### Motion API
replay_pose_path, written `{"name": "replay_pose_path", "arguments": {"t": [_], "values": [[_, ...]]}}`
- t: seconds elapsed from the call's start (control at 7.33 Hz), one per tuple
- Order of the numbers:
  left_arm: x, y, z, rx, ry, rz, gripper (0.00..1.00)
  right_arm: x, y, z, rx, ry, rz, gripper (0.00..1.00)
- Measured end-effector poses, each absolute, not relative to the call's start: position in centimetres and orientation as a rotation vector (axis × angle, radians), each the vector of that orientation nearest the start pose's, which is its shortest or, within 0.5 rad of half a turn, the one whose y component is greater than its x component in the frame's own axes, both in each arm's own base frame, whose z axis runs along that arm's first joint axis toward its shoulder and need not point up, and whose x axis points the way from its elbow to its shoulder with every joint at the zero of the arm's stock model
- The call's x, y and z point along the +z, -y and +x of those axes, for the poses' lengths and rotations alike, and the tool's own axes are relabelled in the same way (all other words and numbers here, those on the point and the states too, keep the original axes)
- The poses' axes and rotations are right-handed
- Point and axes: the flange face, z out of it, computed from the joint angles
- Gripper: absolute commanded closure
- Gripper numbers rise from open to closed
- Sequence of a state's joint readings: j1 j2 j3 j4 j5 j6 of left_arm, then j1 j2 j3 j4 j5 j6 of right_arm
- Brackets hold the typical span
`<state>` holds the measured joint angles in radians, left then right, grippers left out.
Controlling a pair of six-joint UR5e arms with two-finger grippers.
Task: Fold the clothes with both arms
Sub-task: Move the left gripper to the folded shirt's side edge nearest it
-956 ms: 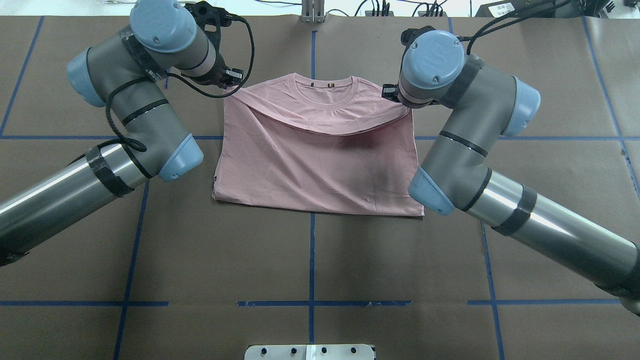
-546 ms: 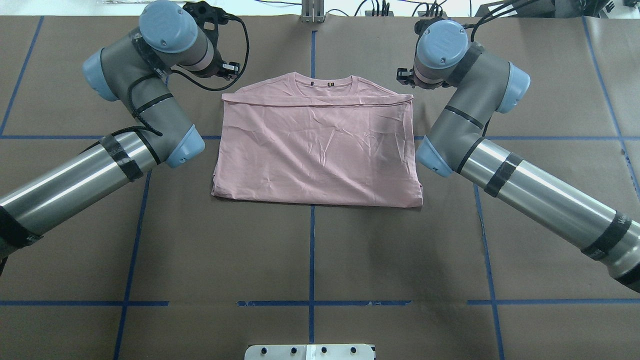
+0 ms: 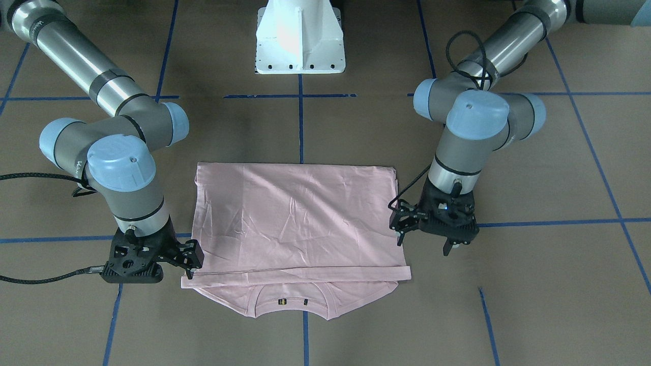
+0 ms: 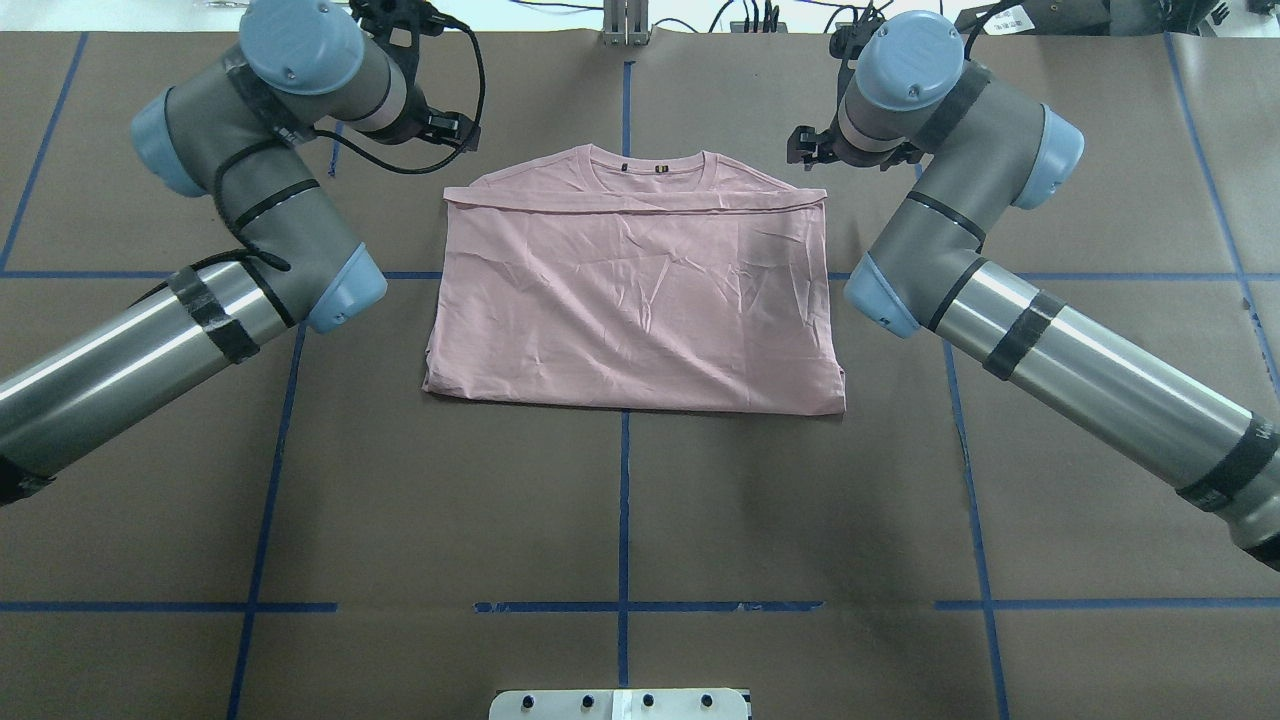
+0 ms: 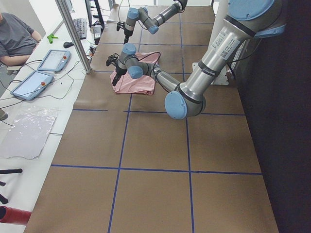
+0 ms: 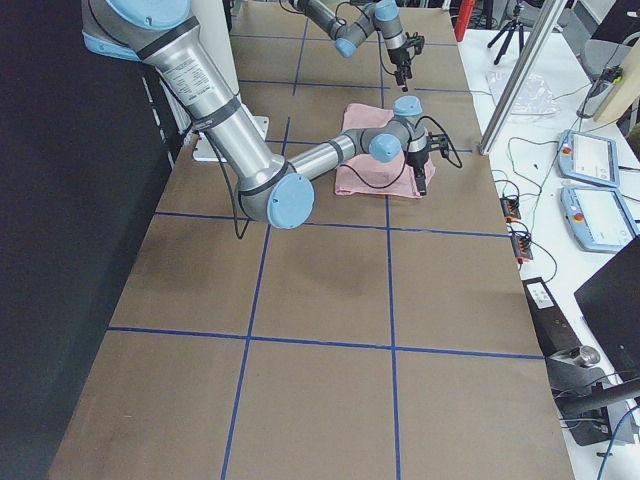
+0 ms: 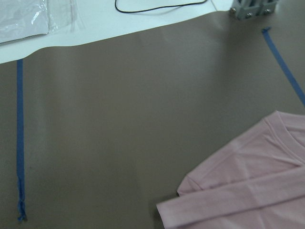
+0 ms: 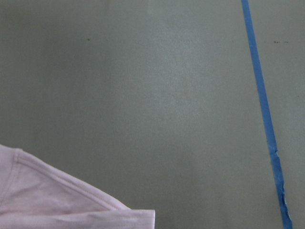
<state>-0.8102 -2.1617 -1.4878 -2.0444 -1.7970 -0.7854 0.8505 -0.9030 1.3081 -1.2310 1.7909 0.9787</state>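
Left gripper and right gripper have backed off the folded T-shirt.

Brown-covered table with blue tape lines, white pedestal base, folded pink T-shirt flat at mid-table

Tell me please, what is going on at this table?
Two robot arms are folding a pale pink T-shirt on a brown-covered table. The shirt lies flat, its lower half folded up so that the edge stops just short of the collar, which shows. The left gripper and the right gripper hang beside the shirt's collar end, one on each side, jaws open, holding nothing.
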Motion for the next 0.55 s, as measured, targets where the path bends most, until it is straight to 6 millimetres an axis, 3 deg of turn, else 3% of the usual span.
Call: {"name": "replay_pose_path", "arguments": {"t": [0.27, 0.55], "values": [[31.2, 51.2, 42.0, 0.065, -0.912, 0.48, 0.21, 34.2, 63.3, -40.7, 0.156, 0.718, 0.346, 0.0], [33.1, 45.9, 46.3, 0.016, -0.923, 0.39, 0.22, 34.0, 63.0, -40.5, 0.155, 0.725, 0.351, 0.0]]}}
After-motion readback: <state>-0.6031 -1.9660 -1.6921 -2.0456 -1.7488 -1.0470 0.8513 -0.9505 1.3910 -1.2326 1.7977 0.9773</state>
